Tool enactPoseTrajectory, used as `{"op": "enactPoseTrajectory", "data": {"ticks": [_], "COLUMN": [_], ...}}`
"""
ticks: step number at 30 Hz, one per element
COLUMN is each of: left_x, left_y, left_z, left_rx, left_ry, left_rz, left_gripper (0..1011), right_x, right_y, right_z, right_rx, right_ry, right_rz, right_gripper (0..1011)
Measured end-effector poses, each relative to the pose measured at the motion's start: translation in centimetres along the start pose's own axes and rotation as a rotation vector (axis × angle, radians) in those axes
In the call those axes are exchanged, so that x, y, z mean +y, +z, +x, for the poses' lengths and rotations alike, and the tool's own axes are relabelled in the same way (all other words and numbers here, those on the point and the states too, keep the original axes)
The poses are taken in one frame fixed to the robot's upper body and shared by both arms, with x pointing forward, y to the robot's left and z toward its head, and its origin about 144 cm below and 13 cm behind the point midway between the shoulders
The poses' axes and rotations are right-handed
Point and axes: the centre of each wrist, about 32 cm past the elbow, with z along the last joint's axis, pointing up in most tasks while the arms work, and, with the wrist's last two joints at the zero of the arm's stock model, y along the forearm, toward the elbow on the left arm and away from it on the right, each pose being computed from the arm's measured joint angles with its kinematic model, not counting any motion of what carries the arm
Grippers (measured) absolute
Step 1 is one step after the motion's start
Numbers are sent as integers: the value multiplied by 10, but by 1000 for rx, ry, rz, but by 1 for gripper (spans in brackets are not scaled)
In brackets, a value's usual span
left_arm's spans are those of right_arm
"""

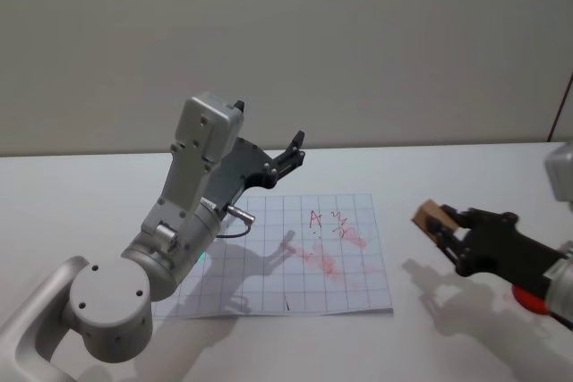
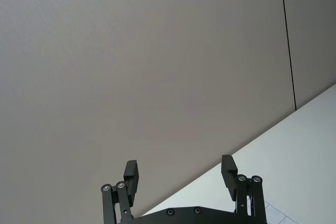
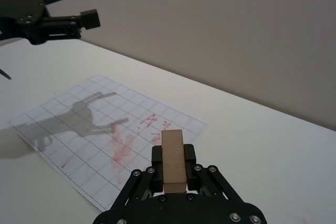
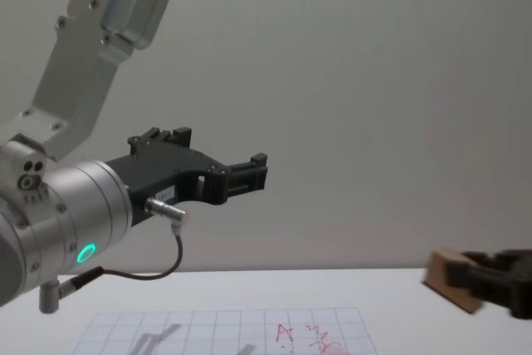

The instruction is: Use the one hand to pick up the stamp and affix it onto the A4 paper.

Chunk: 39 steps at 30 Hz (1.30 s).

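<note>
My right gripper [image 1: 440, 225] is shut on the stamp [image 1: 429, 216], a small light-tan wooden block that sticks out past its fingertips. It hovers above the table just right of the A4 paper [image 1: 358, 212], a white sheet with a pale blue grid and red ink marks. In the right wrist view the stamp [image 3: 173, 158] stands between the black fingers, with the paper [image 3: 68, 119] lying ahead of it. From the chest the stamp [image 4: 449, 284] shows at the right edge. My left gripper [image 1: 297, 148], on the arm with the green ring light, is raised above the paper's far left part, open and empty.
A white table [image 1: 466, 167] runs back to a plain grey wall. A red object [image 1: 528, 300] lies on the table under my right arm. The left arm's big elbow joint [image 1: 107, 306] stands over the paper's near left corner.
</note>
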Motion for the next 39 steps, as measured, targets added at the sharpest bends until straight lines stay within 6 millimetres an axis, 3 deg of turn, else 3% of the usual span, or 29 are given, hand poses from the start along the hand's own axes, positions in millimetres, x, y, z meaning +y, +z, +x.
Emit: {"op": "enactPoseTrajectory", "data": {"ticks": [8,20,27,39], "left_x": [0,0,0,0], "left_y": [0,0,0,0], "left_z": [0,0,0,0], "left_rx": [0,0,0,0], "left_ry": [0,0,0,0], "left_rz": [0,0,0,0], "left_gripper": [1001,1001,1001,1001], "right_x": [36,109,133,149], "right_y": [4,4,0,-5], "right_z": [-7,-18,-21,-20], "right_rx": [12,-10,-34,-72], "right_ry": [116,285,327,351], "right_rz": [17,-82,-148,-212], "right_gripper": [217,217,217,217]}}
